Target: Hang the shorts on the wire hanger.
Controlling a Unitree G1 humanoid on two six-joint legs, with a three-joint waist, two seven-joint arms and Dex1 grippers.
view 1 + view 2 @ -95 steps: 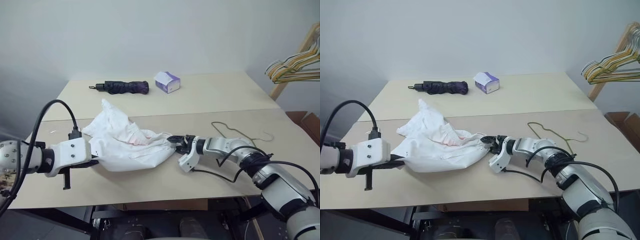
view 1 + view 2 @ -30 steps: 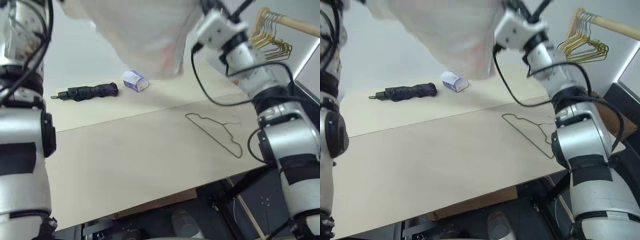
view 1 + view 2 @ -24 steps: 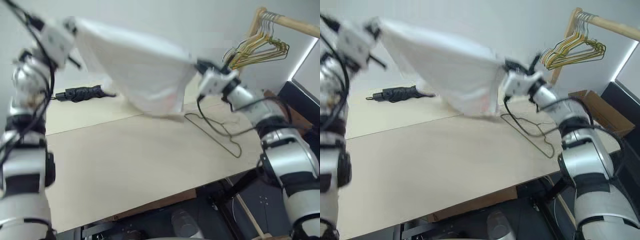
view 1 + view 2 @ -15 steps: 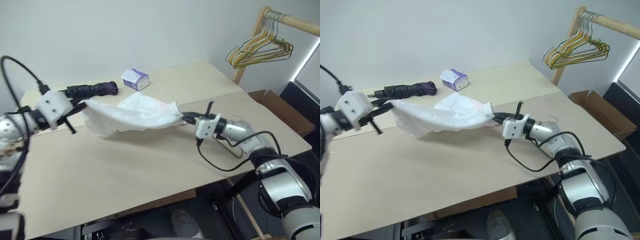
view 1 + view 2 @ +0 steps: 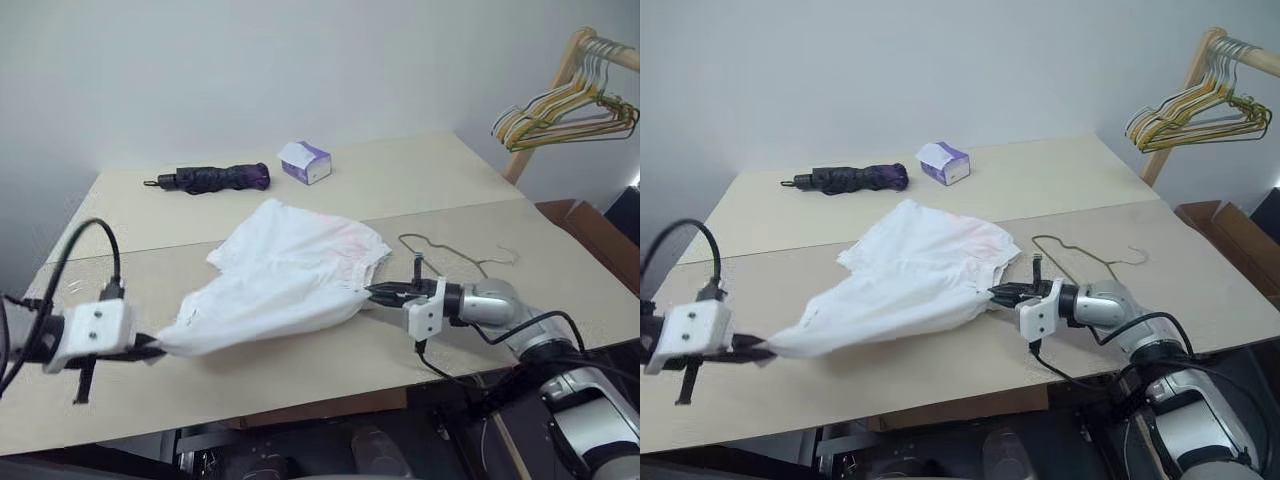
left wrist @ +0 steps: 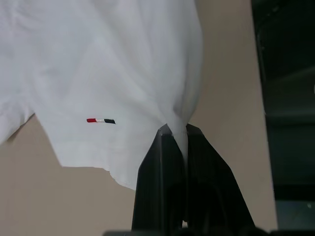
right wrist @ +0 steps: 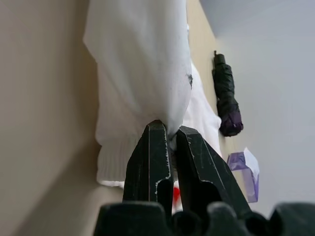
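The shorts [image 5: 285,275] are spread on the counter [image 5: 420,190], pinched at opposite ends by the closed fingers of the left gripper [image 5: 152,347] and right gripper [image 5: 372,292]. The wire hanger [image 5: 455,257] lies just beside the shorts.
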